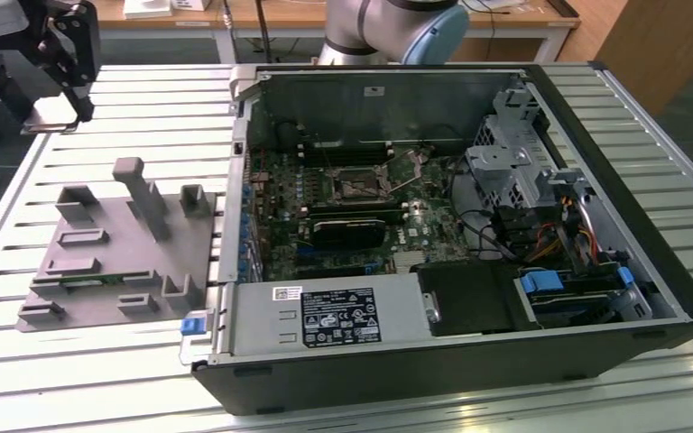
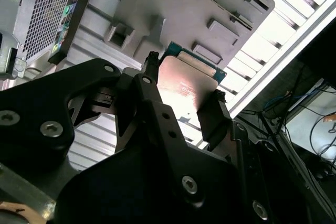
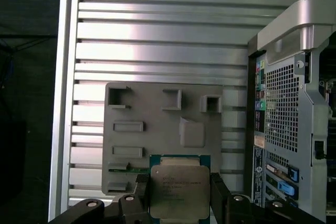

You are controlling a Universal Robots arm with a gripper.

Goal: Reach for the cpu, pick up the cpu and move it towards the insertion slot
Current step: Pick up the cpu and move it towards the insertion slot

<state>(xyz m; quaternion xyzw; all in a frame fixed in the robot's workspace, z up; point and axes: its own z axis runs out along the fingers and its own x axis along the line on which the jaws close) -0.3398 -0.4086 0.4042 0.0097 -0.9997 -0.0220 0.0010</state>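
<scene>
Two fingers (image 3: 178,195) (black) grip the cpu (image 3: 177,190) by its sides, raised above the grey tray (image 3: 157,129).

An open black computer case (image 1: 467,361) lies on its side on a slatted aluminium table (image 1: 142,108), its green motherboard (image 1: 322,212) exposed. At the case's 9 o'clock in the exterior view, just beside it, sits a grey fixture tray (image 1: 94,262) with upright posts and shallow pockets. A labelled power supply (image 1: 322,316) fills the case's 6 o'clock edge; a metal drive cage (image 1: 509,171) and orange cables (image 1: 551,239) occupy its 3 o'clock side.
</scene>
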